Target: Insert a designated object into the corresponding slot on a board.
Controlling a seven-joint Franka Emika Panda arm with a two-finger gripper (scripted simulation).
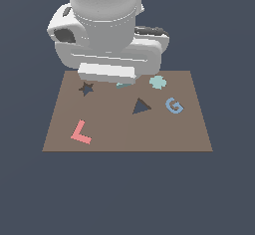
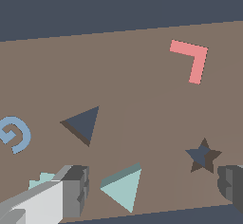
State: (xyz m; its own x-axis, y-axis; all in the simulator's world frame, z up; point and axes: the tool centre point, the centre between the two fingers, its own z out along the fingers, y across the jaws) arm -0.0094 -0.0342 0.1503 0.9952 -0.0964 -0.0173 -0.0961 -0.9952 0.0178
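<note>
The brown board (image 1: 114, 129) lies flat, with a dark star-shaped cut-out (image 1: 86, 88) and a dark triangular cut-out (image 1: 141, 107). A teal triangle piece (image 2: 123, 186) lies on the board near its far edge, and only a sliver of it (image 1: 123, 84) shows under the hand in the exterior view. My gripper (image 2: 154, 187) is open and straddles the teal triangle, with one finger (image 2: 73, 192) on each side, neither touching it. In the wrist view, the star cut-out (image 2: 203, 155) and the triangular cut-out (image 2: 84, 124) lie just beyond the piece.
A pink L piece (image 1: 80, 132) lies near the board's front at the exterior view's left. A blue G piece (image 1: 174, 105) and a teal cross-like piece (image 1: 158, 82) lie toward the exterior view's right. The arm's white hand (image 1: 107, 72) hides the board's far middle.
</note>
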